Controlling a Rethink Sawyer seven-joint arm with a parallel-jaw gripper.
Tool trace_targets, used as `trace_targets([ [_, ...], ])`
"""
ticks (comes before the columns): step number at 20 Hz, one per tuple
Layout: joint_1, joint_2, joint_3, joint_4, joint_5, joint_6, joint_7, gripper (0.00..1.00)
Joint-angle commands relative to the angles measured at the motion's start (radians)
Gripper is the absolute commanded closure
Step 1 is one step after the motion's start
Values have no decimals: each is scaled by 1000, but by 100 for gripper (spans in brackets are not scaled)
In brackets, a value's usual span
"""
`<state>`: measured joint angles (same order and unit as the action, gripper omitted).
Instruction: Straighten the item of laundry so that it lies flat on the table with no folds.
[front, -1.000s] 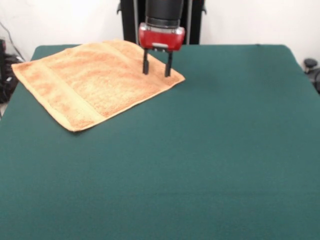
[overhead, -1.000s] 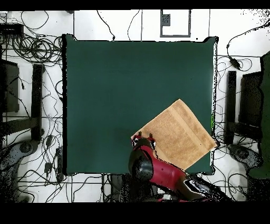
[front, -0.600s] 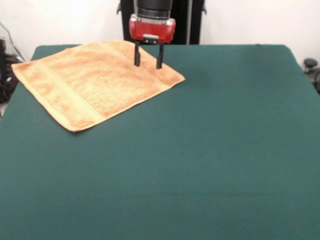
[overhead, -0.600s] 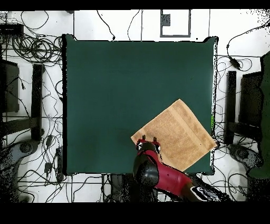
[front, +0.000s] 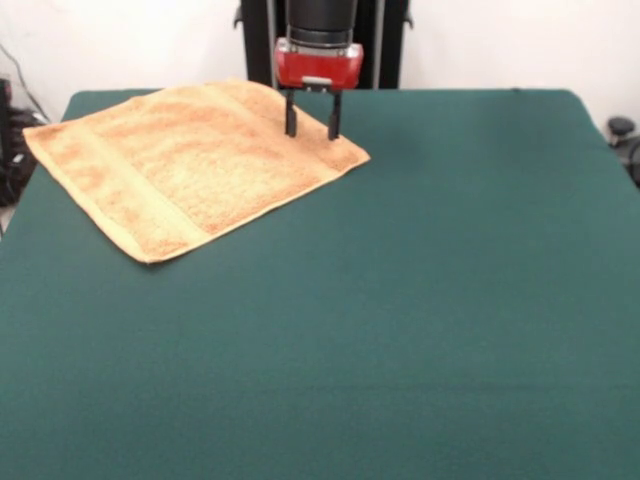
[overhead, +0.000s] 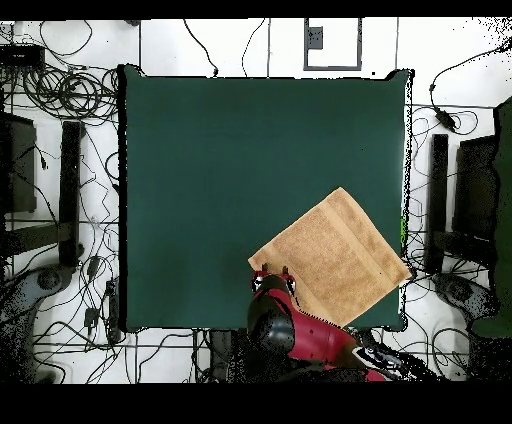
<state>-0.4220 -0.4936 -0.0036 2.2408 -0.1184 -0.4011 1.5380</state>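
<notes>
towel (front: 190, 160) flat, corners diagonal to table (front: 420, 300)

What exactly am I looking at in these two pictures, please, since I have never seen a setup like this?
This is a robot arm at a table covered in dark green cloth. One picture is taken from across the table, facing the robot; the other looks straight down from above, so the two are turned half round against each other. The red and black part coming down is the arm's end, and the two dark prongs are its gripper, standing open and holding nothing. On the table lies an orange-tan towel, spread out flat near one corner, set at an angle to the table's edges. The gripper hangs over one corner region of the towel. Around the table, the overhead view shows cables on the floor.
</notes>
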Motion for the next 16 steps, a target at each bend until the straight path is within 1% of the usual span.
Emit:
trace_targets([
  [1, 16, 76, 31, -60, -4, 2, 197, 0],
  [4, 3, 123, 47, -94, -18, -12, 194, 0],
  [12, 51, 207, 66, -152, 27, -70, 221, 0],
  [16, 63, 231, 90, -172, 42, -85, 230, 0],
])
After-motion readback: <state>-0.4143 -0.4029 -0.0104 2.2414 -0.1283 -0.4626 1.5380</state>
